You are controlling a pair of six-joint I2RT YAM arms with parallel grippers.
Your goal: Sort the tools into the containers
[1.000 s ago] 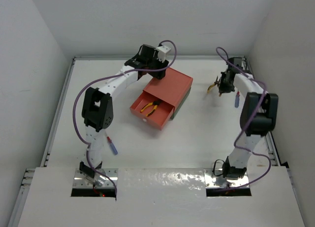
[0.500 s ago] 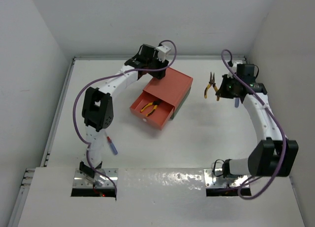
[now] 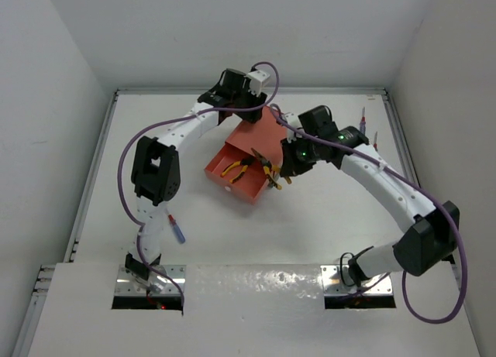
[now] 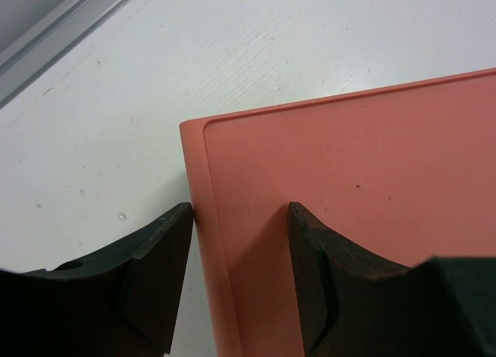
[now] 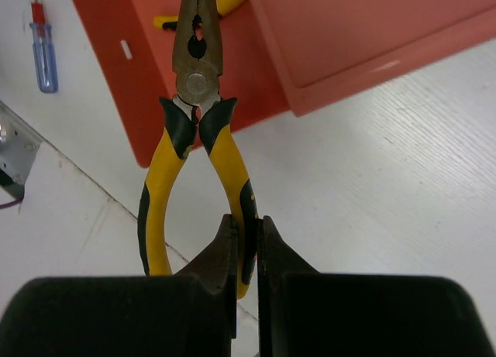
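The salmon-red box [image 3: 273, 131] has its drawer [image 3: 232, 182] pulled out, with one pair of yellow-handled pliers [image 3: 234, 167] lying inside. My right gripper [image 3: 282, 174] is shut on one handle of a second pair of pliers [image 3: 267, 168], held above the drawer's right front corner. In the right wrist view the fingers [image 5: 246, 241] pinch the right handle, and the pliers [image 5: 198, 78] point over the drawer [image 5: 143, 86]. My left gripper [image 3: 251, 111] is open and straddles the box's left side edge. The green box is hidden under the arm.
One blue-and-red screwdriver [image 3: 177, 228] lies by the left arm's base and also shows in the right wrist view [image 5: 43, 51]. Two more screwdrivers [image 3: 363, 115] [image 3: 375, 138] lie at the back right near the raised table rim [image 3: 391, 109].
My right arm has swung left from the back right, carrying the pliers to above the open drawer. The left arm and the box have not moved.
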